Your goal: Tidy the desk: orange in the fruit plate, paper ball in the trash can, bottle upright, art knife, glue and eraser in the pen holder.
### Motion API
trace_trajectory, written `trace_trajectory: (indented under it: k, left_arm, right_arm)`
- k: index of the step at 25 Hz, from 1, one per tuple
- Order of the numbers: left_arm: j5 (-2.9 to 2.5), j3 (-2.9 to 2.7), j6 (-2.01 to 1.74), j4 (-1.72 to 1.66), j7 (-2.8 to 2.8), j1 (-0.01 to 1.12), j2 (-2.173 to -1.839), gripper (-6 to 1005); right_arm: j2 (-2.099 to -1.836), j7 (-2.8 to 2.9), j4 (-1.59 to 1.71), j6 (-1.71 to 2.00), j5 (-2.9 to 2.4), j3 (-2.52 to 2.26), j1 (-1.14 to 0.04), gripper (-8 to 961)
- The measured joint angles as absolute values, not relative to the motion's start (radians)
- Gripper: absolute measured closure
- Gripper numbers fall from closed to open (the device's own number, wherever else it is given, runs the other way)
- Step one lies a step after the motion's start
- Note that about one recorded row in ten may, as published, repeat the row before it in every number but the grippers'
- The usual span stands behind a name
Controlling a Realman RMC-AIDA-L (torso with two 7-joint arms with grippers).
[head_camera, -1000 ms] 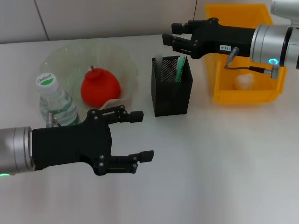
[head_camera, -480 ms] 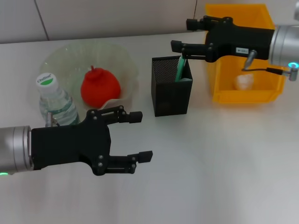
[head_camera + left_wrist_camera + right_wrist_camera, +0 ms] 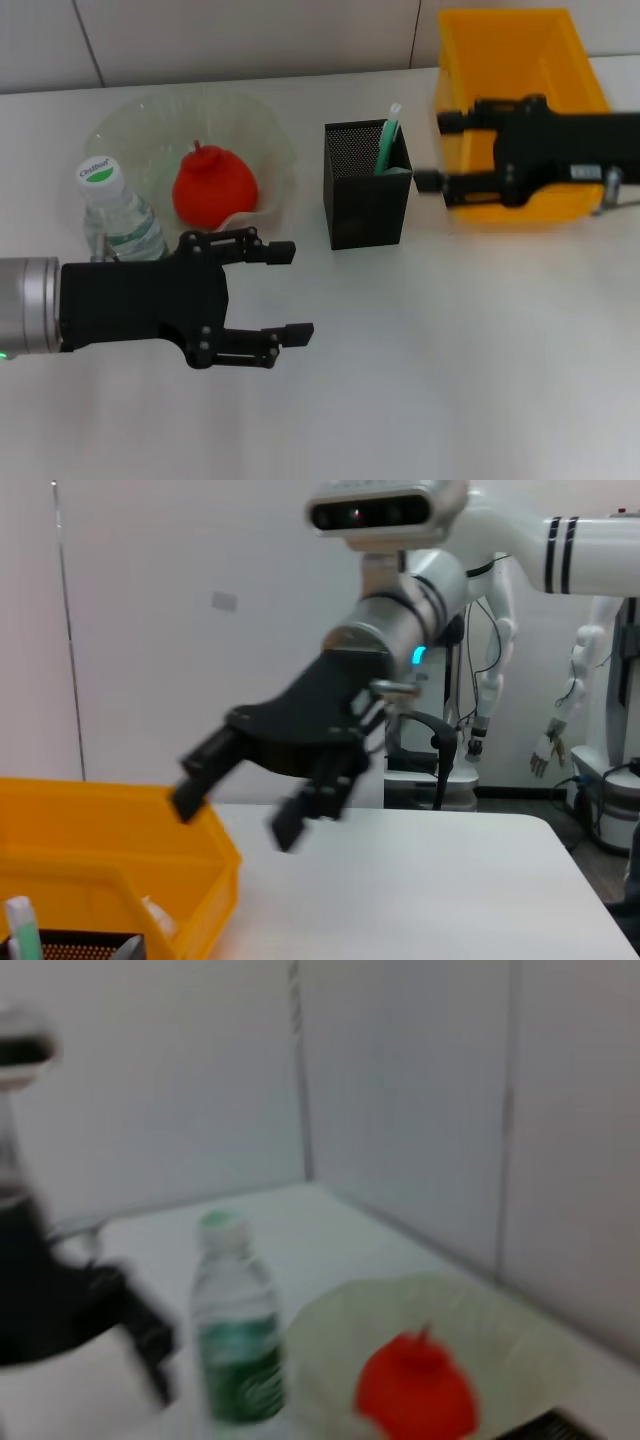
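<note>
Now that my right gripper (image 3: 430,152) has drawn back from above the black mesh pen holder (image 3: 366,197) to hang in front of the yellow plastic bin (image 3: 520,50), its jaws are spread and empty, and a green-and-white tool (image 3: 386,138) stands tilted in the holder. I judge that item delivered. My left gripper (image 3: 290,292) hovers well above the white surface (image 3: 450,360), jaws spread, holding nothing, just beside the clear plastic water bottle (image 3: 118,215), which stands upright. The red-orange fruit (image 3: 213,187) sits in the translucent fruit plate (image 3: 150,125). I cannot see into the bin behind my right arm, nor tell what else is in the holder.
</note>
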State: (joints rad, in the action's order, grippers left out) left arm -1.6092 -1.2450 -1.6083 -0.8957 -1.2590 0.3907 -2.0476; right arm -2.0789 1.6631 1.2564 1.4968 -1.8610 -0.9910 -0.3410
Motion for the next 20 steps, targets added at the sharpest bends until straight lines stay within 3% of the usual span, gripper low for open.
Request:
trace_trajectory:
  k: [7, 15, 20]
  left_arm:
    - [-1.609, -1.244, -1.609, -0.896, -1.269, 0.396, -2.04, 189]
    - [-1.616, -1.244, -1.607, -0.893, -1.304, 0.407, -2.009, 189]
    - [-1.677, -1.202, -1.609, -0.89, -1.306, 0.406, -2.016, 189]
  right_arm:
    - [-2.082, 1.69, 1.396, 1.643, -1.929, -1.089, -0.251, 177]
    - [-2.086, 1.671, 1.458, 1.721, -1.928, -1.132, -0.197, 177]
    - [-2.088, 1.65, 1.49, 1.744, -1.907, -1.13, -0.173, 178]
